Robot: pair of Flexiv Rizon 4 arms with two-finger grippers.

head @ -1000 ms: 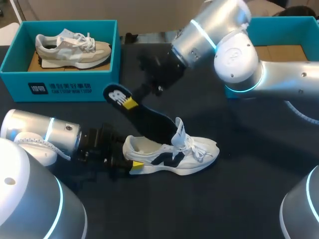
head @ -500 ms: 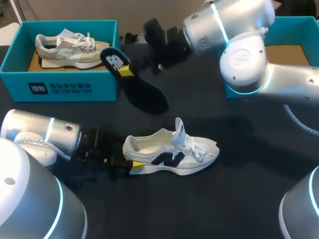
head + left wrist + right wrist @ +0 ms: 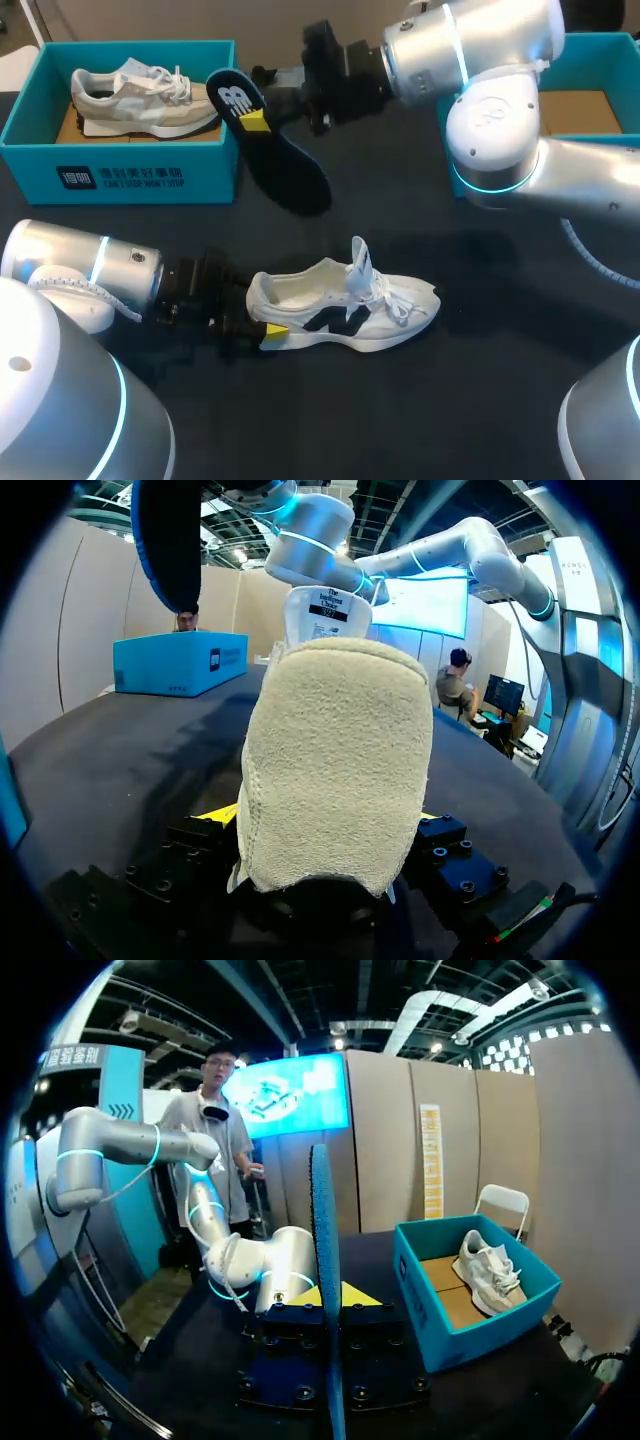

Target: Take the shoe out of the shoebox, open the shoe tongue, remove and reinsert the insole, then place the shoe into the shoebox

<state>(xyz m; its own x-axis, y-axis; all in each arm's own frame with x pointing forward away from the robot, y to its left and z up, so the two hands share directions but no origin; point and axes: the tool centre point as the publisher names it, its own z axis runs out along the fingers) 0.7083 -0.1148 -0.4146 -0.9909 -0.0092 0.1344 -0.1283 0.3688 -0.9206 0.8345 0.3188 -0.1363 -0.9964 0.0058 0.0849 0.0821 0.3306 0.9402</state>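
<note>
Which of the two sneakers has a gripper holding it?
The white sneaker with the dark side logo on the black table, heel clamped in the left gripper. The beige sneaker lies untouched in the teal shoebox.

White shoe (image 3: pixel 345 305) upright on its sole mid-table; dark insole (image 3: pixel 285 170) aloft, tilted (logo end uppermost); open teal shoebox (image 3: pixel 600 45) at far right corner.

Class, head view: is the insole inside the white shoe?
No, the right gripper holds the insole in the air, apart from the white shoe.

black table (image 3: pixel 500 400) | teal box (image 3: pixel 150 178) far-left | beige shoe (image 3: pixel 145 100) inside
</note>
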